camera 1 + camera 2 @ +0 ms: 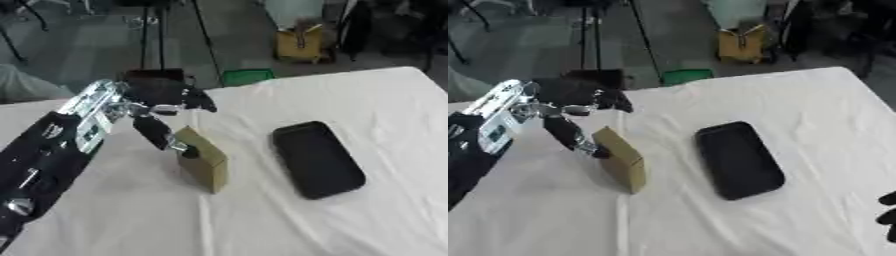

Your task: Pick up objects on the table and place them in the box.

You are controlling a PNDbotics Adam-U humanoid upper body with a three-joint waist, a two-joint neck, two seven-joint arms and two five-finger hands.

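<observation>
A tabletop point(350, 100) covered in a white, slightly wrinkled cloth fills most of the view, tilted so its far edge runs from lower left to upper right. The robot's left arm, black with silver joints, comes in from the lower left, and its left hand point(162, 107) is stretched out over the left part of the cloth. The upper fingers reach forward, fairly straight, while the thumb point(157, 132) angles down and hovers in front of a small tan cardboard box point(204, 160); the fingers are not wrapped around it. The cardboard box stands on the cloth, left of centre. To its right, well apart from it, a flat black tray point(317, 159) with rounded corners lies on the cloth, empty. At the lower right edge of the right eye view, a few dark fingertips of the right hand point(887, 210) show; whether that hand is open or curled cannot be told. Beyond the tabletop is a grey floor with black tripod legs point(162, 35), a small green object point(247, 76) just past the table edge, and a yellow container point(302, 44) farther back.
</observation>
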